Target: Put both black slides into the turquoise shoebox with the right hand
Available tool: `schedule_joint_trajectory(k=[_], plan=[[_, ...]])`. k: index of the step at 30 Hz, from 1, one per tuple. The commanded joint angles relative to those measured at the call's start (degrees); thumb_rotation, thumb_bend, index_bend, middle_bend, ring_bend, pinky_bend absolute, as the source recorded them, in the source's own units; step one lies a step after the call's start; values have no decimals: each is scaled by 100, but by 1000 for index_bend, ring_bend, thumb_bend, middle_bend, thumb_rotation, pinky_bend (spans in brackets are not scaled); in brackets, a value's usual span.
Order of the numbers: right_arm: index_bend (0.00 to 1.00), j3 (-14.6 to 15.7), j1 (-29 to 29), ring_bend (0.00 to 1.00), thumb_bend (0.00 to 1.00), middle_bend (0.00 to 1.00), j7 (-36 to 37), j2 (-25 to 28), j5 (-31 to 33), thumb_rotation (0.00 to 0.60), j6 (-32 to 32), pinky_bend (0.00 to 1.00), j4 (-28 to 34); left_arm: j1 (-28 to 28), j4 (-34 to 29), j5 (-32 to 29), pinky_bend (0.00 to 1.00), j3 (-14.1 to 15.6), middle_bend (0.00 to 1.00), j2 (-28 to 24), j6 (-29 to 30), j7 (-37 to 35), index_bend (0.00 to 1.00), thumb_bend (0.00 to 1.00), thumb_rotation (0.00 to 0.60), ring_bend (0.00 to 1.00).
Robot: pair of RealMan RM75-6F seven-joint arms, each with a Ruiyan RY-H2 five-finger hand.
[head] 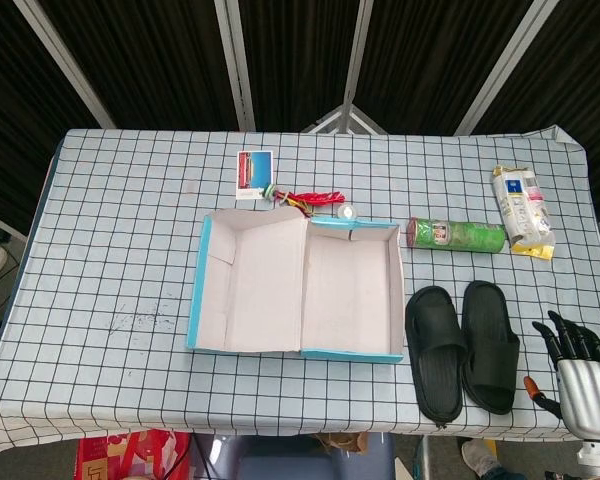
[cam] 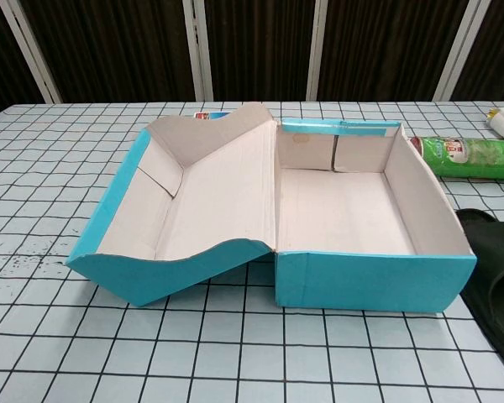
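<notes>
Black slides [head: 462, 347] are sitting beside the box [head: 198, 290], so reaching is easy. Your right hand [head: 580, 372] is hovering open, holding nothing.

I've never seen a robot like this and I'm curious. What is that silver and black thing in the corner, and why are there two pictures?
That is the robot's right hand, silver metal with black fingers. It is holding nothing. Its left hand is out of sight. Both pictures come from the robot's own cameras: one on its head, looking down, and one on its chest, closer in. On the checked tablecloth lie an open, empty turquoise cardboard shoebox, two black rubber slides beside it, a green snack tube, a white packet and a small card.
</notes>
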State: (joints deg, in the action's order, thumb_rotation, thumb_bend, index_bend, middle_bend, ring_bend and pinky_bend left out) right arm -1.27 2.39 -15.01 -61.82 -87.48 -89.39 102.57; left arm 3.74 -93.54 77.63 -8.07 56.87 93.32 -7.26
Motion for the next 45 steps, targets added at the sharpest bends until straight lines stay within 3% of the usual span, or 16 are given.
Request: schedule_joint_trajectory(k=[1,13,18,25,30,38,45], plan=[[199,-9,-5,129,256,108,2,1,26,600,15,137,3,-26,5,-8,85,-2,6,8,-40,33,72,373,600,0],[199,59,-65,129,257,108,377,65,109,600,281,137,141,1,-58,29,85,-4,5,4,45,50,71,373,600,0],[141,105,-307,127,222,108,594,210,309,600,883,135,578,41,-27,-139,85,-51,2,-45,-3,-128,71,373,600,0],[21,-61,-916,99,167,88,-577,474,1360,600,1888,113,1535,67,2,-115,85,-33,0,-80,-19,-259,70,373,600,0],[0,-210,-1415,84,162,72,-1522,365,2303,600,2280,103,2021,52,-24,-168,85,-41,0,-109,-93,-267,70,373,600,0],[0,-361,-2012,82,161,68,-2384,-247,3385,600,2315,102,1995,62,-23,-168,85,-46,0,-110,-78,-277,71,373,600,0],[0,-443,-2385,83,162,67,-2752,-702,3842,600,2179,100,1613,59,-20,-207,85,-58,0,-116,-111,-293,70,373,600,0]])
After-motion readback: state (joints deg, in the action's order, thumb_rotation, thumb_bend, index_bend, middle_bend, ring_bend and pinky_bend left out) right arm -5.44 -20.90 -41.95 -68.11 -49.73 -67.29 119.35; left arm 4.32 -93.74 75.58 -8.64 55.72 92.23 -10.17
